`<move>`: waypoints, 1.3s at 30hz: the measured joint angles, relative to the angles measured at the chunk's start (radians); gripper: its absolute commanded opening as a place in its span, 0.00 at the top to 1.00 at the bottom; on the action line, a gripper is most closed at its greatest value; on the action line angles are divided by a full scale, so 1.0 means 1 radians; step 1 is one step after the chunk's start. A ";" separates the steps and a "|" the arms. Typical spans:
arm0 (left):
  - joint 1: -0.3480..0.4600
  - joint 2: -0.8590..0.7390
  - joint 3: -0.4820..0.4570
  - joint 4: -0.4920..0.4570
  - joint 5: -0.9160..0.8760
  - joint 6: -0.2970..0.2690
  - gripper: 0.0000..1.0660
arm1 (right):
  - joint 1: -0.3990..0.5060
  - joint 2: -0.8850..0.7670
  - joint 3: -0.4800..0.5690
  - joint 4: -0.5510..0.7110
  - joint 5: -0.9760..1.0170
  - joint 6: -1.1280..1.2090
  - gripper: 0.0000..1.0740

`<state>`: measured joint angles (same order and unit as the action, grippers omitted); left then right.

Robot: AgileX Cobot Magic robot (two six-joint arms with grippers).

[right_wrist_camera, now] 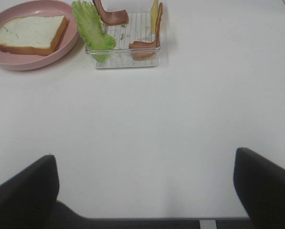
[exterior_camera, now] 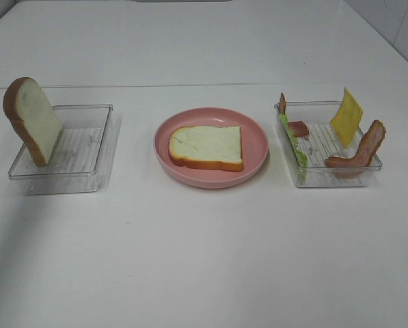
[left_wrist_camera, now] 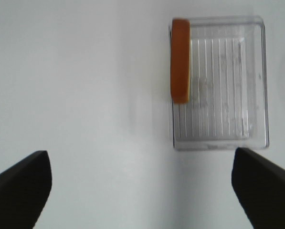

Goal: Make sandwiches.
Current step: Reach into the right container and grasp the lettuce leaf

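Left gripper [left_wrist_camera: 140,152] and right gripper [right_wrist_camera: 143,153] hover over the table [exterior_camera: 204,260] with jaws wide and empty; beyond, a bread slice [exterior_camera: 207,145] lies flat on the pink plate [exterior_camera: 256,135], a second bread slice [exterior_camera: 33,119] stands on edge in the left tray [exterior_camera: 87,147], and lettuce [exterior_camera: 294,147], bacon strips [exterior_camera: 361,150] and cheese [exterior_camera: 346,116] lean in the right tray [exterior_camera: 321,145]

Plate [exterior_camera: 258,147] mid-table [exterior_camera: 204,260], bread slice [exterior_camera: 207,145] flat on it. Left tray [exterior_camera: 87,147] to its left: second bread slice [exterior_camera: 31,119] upright at the tray's left wall. Right tray [exterior_camera: 323,140] on the right holds lettuce [exterior_camera: 294,147] along its left wall, cheese [exterior_camera: 346,116] leaning far-right, bacon strip [exterior_camera: 361,152] near-right, second bacon strip [exterior_camera: 296,128] far-left.
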<state>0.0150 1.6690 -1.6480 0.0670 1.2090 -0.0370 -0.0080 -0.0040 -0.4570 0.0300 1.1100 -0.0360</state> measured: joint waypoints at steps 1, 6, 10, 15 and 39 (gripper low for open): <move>-0.002 -0.099 0.124 -0.001 -0.019 -0.004 0.11 | 0.000 0.000 0.000 0.000 0.000 0.000 0.10; -0.002 -0.394 0.406 -0.002 -0.115 -0.020 0.11 | 0.000 0.000 0.000 0.000 0.000 0.000 0.10; -0.002 -0.545 0.579 -0.003 -0.152 -0.020 0.11 | 0.000 0.000 0.000 0.000 0.000 0.000 0.10; -0.002 -0.831 0.799 -0.009 -0.155 -0.020 0.11 | 0.000 0.000 0.000 0.000 0.000 0.000 0.10; -0.002 -1.674 1.132 0.002 -0.127 -0.017 0.11 | 0.000 0.000 0.000 0.001 0.000 0.000 0.10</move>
<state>0.0130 -0.0050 -0.5160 0.0690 1.0820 -0.0540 -0.0080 -0.0040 -0.4570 0.0310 1.1100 -0.0360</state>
